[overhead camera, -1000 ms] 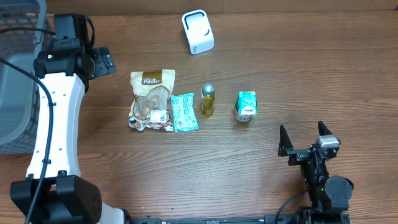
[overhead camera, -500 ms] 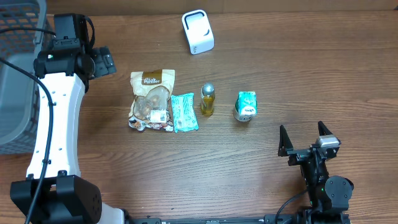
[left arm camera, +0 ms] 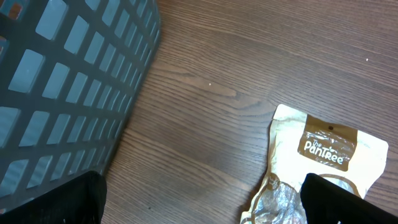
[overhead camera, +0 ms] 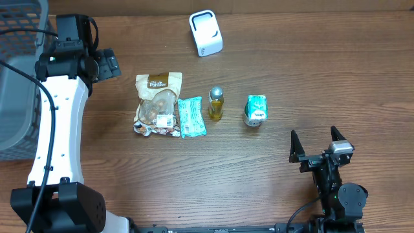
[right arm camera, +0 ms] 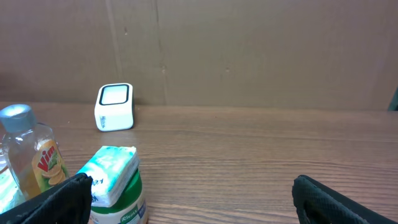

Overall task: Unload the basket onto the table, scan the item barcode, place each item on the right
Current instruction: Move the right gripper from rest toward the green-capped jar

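Observation:
Several items lie in a row mid-table: a tan Pantree snack pouch (overhead camera: 158, 103) (left arm camera: 323, 155), a teal packet (overhead camera: 191, 116), a yellow Vim bottle (overhead camera: 216, 103) (right arm camera: 31, 158) and a green Knorr tub (overhead camera: 256, 111) (right arm camera: 118, 202) with a teal packet on top. The white barcode scanner (overhead camera: 206, 33) (right arm camera: 114, 107) stands at the back. My left gripper (overhead camera: 108, 65) (left arm camera: 202, 205) hovers open left of the pouch, holding nothing. My right gripper (overhead camera: 315, 139) (right arm camera: 193, 202) hovers open above the table, right of and nearer than the tub, and is also empty.
A grey mesh basket (overhead camera: 19, 77) (left arm camera: 62, 81) fills the far left edge, close beside the left arm. A brown cardboard wall (right arm camera: 249, 50) backs the table behind the scanner. Bare wood (overhead camera: 323, 71) lies to the right of the items.

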{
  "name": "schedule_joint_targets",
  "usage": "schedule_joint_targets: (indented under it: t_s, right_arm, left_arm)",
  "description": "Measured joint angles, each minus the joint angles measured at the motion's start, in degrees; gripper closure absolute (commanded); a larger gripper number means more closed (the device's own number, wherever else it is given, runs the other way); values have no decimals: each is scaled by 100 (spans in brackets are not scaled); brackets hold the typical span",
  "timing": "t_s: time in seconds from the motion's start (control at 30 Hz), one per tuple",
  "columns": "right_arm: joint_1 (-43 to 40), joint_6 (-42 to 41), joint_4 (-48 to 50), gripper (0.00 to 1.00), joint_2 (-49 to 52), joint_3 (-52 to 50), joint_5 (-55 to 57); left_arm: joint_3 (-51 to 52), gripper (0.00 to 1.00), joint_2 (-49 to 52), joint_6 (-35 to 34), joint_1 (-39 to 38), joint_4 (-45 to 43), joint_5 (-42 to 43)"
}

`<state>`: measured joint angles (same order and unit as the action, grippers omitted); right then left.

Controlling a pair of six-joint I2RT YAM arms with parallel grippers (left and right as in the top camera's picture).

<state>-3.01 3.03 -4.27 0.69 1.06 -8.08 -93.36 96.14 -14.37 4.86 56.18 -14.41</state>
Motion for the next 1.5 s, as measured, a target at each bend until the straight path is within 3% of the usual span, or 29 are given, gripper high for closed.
schedule_joint_targets:
  t_s: [0.67,0.87,1.17,1.5]
  right_arm:
    - [0,-2,295,0,0,0,-264]
    - [0,-179,-667,0,9,251,-317]
    - [0,-308,-1895,0,1058,2988,-37]
    - [0,-343,-4304,0,4258,6269,-2]
  left_arm:
    - [0,0,0,0,0,0,0]
    - [0,0,0,0,0,0,-2]
    - [0,0,0,0,0,0,-2]
    - [2,0,0,0,0,2,-42]
